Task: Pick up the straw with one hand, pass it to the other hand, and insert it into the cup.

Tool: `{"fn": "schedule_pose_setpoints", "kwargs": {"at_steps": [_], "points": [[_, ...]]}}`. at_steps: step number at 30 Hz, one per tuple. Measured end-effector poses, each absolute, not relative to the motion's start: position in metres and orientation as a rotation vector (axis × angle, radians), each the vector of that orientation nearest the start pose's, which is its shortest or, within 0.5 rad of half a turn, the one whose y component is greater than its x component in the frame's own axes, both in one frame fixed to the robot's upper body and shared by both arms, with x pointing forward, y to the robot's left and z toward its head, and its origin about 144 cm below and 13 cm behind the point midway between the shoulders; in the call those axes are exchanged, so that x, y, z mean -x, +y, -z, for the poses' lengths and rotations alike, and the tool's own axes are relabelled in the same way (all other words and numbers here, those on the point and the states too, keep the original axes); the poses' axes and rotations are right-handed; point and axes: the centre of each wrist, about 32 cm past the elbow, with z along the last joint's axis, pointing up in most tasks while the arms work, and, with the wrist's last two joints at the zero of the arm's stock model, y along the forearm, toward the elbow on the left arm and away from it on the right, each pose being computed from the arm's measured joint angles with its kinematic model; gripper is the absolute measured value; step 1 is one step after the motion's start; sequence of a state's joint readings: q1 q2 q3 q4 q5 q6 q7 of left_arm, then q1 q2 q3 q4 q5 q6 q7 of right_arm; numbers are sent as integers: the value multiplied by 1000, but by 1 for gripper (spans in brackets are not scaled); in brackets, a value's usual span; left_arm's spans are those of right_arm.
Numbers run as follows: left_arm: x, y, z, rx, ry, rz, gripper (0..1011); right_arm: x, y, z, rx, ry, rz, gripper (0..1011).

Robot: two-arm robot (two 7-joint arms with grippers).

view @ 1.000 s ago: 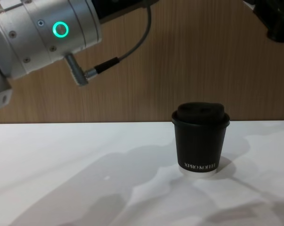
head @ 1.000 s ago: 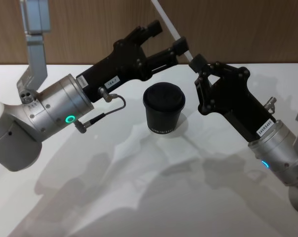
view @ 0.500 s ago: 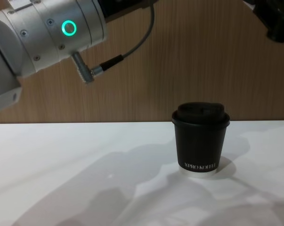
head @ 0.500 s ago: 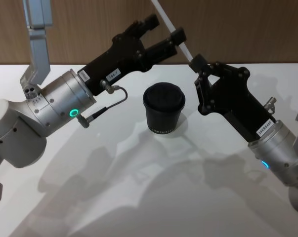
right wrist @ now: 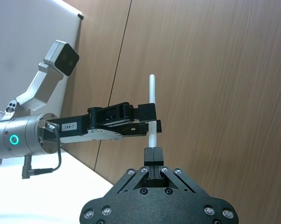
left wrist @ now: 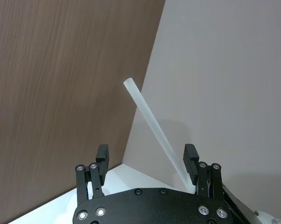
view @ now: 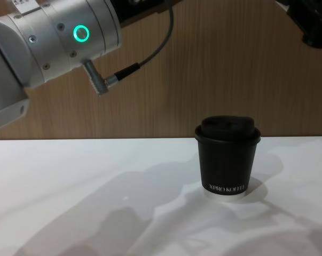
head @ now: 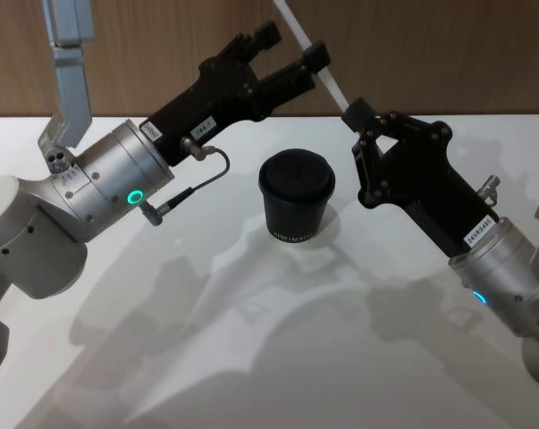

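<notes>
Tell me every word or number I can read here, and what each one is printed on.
"XPRO KOFFE": white lettering low on the cup; it curves out of sight after that.
"184-7": small white label on the left gripper.
"24VRS485": white label on the right gripper, near its wrist end.
Another white label, at the edge of the left wrist, is too small to read.

Bright, even light from overhead.
Soft, overlapping grey shadows of the arms spread across the glossy white worktop (head: 251, 375), and the cup (head: 297, 201) casts a faint one around its base.
</notes>
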State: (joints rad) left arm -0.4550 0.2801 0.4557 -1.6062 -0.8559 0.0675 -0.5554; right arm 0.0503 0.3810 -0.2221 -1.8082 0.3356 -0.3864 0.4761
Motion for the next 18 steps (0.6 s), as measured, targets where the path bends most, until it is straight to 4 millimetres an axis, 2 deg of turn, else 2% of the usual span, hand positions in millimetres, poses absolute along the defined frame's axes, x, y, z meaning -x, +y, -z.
{"fn": "schedule_pose_setpoints", "kwargs": {"at_steps": [18], "points": [[-537,166,-1285,474,89,-444,1002,-455,-245,-1227,-334,-488,771,0]]}}
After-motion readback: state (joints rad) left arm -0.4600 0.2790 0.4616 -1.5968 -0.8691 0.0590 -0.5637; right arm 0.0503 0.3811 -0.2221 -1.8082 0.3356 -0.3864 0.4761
